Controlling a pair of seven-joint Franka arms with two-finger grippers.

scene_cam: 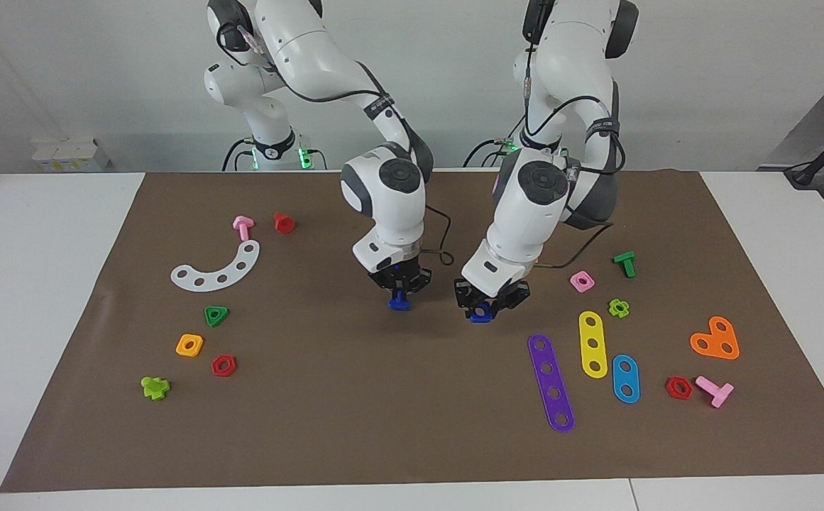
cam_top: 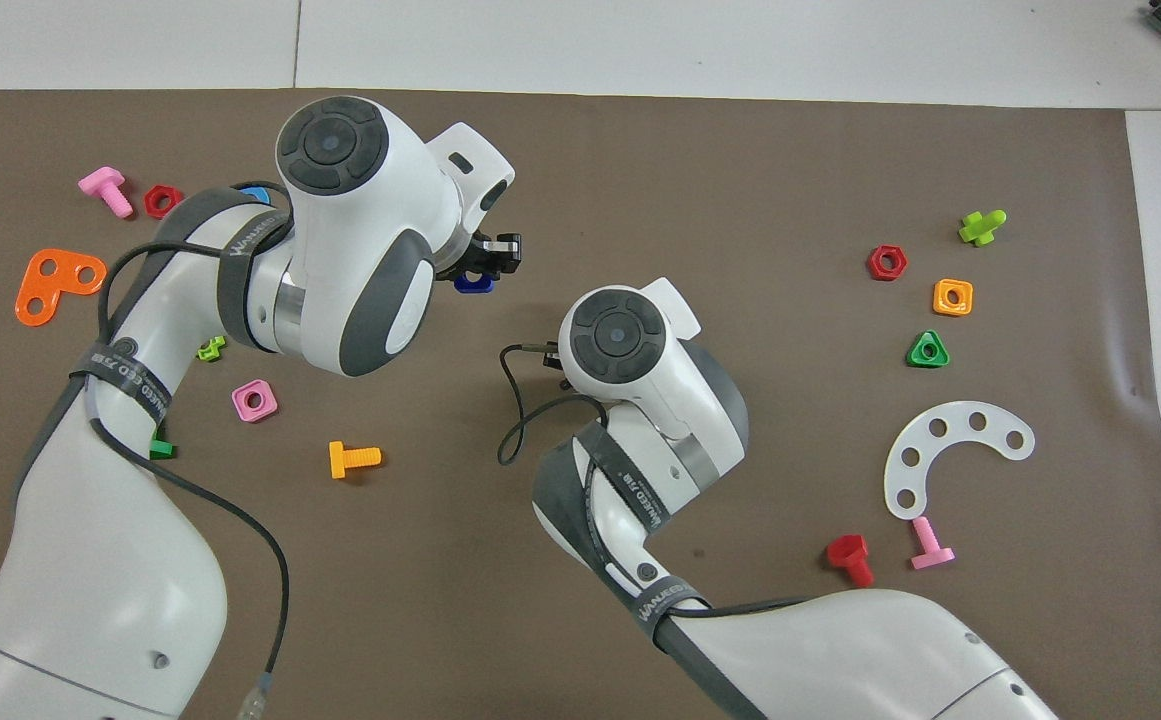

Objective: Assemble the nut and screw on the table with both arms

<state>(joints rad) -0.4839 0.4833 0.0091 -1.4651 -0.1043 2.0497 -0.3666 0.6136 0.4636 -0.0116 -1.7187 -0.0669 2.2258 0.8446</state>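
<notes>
My left gripper (scene_cam: 488, 304) is well above the middle of the brown mat (scene_cam: 412, 426) and is shut on the dark blue nut (scene_cam: 481, 315). The gripper (cam_top: 492, 258) and nut (cam_top: 473, 284) also show in the overhead view. My right gripper (scene_cam: 399, 286) is beside it, toward the right arm's end, shut on the dark blue screw (scene_cam: 399, 303), whose head points down close to the mat. A gap separates nut and screw. In the overhead view the right gripper and the screw are hidden under the right wrist (cam_top: 620, 335).
A purple strip (scene_cam: 551, 383), a yellow strip (scene_cam: 593, 344) and a blue strip (scene_cam: 625, 378) lie toward the left arm's end. A pink nut (scene_cam: 582, 281) and an orange bolt (cam_top: 353, 459) lie beside the left arm. An orange nut (scene_cam: 189, 345) and a white curved strip (scene_cam: 220, 270) lie toward the right arm's end.
</notes>
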